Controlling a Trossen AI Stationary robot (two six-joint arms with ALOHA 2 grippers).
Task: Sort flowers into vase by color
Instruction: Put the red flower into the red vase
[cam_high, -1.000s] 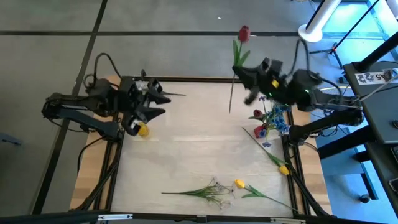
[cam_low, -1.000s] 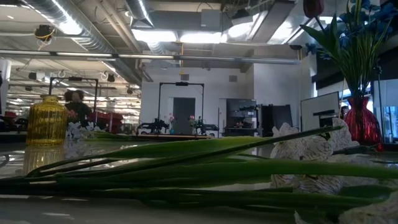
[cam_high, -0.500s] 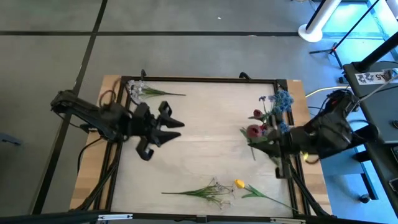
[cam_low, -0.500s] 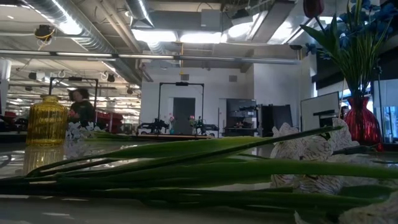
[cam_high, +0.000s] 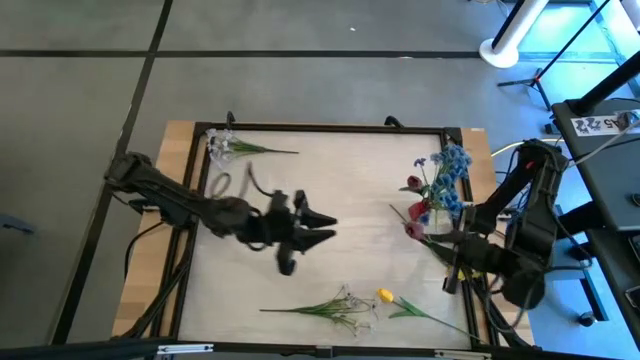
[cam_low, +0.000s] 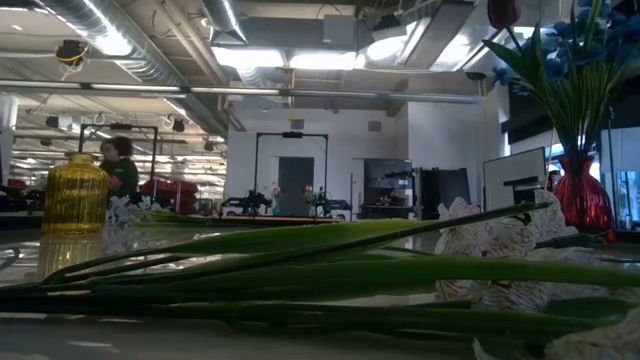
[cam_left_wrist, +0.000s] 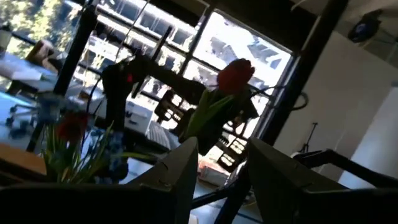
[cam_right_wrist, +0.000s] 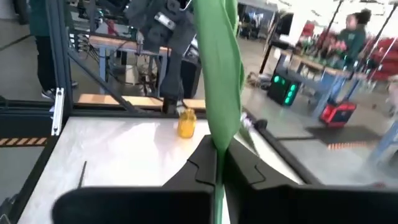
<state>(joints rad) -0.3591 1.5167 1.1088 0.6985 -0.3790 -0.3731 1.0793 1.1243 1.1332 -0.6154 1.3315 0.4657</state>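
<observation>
My right gripper (cam_high: 442, 242) is shut on a dark red tulip (cam_high: 412, 230), just near of the red vase (cam_high: 421, 211). That vase holds blue flowers (cam_high: 452, 165) and a dark red bloom (cam_high: 413, 184). My left gripper (cam_high: 322, 228) is open and empty over the table's middle, pointing right; its view shows the tulip (cam_left_wrist: 235, 74) ahead. White sprigs (cam_high: 335, 305) and a yellow tulip (cam_high: 385, 296) lie flat by the near edge. A white sprig (cam_high: 228, 147) lies at the far left. The yellow vase (cam_right_wrist: 186, 122) stands on the table's left; my left arm hides it from above. My right gripper pinches the tulip's green stem (cam_right_wrist: 217, 144) between its two fingers, well below the head. The fingers come from the table's right. A long leaf (cam_right_wrist: 219, 68) rises beyond them. The tulip is clear of the table, with its head (cam_high: 412, 230) left of the fingers.
A black frame (cam_high: 320, 128) runs around the light tabletop. The long green stems lie right in front of the low camera (cam_low: 300, 265). A person (cam_low: 118, 165) moves in the room behind the table. Bare tabletop (cam_high: 340, 170) lies between the two vases.
My right gripper has come down from beyond the far edge toward the near right with the dark red tulip, which is now beside the red vase. My left gripper has gone from the left edge toward the table's middle and a little nearer.
</observation>
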